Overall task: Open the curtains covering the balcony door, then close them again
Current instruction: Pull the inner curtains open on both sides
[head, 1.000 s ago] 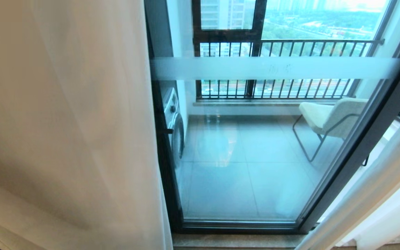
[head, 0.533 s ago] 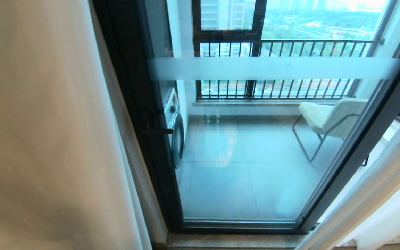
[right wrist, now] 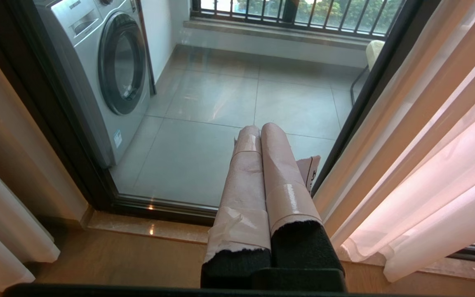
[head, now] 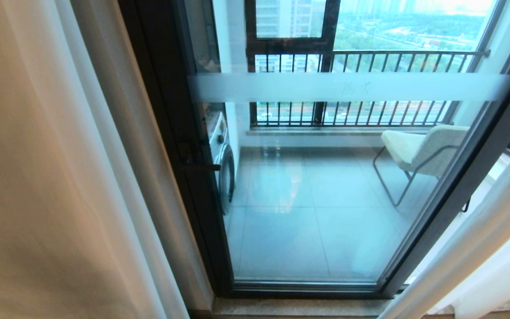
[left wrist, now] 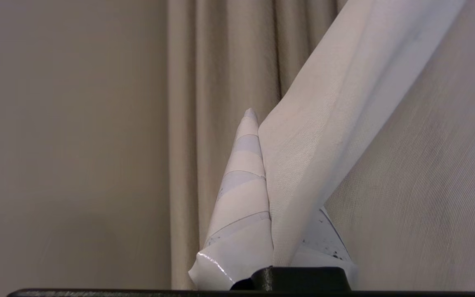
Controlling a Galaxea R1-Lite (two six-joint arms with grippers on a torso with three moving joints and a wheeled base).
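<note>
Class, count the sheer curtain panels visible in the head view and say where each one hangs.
2. One curtain hangs left of the balcony door, pinched by the left gripper; the other curtain hangs at the door's right edge. More may lie outside the view.

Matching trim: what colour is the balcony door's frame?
Dark, nearly black, the balcony door frame; clearest in the head view.

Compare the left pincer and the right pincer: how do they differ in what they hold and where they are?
The left pincer is shut on a fold of the sheer curtain, while the right pincer is shut on nothing. The left pincer sits beside beige drapes; the right pincer hangs before the balcony door. Both have taped fingers.
</note>
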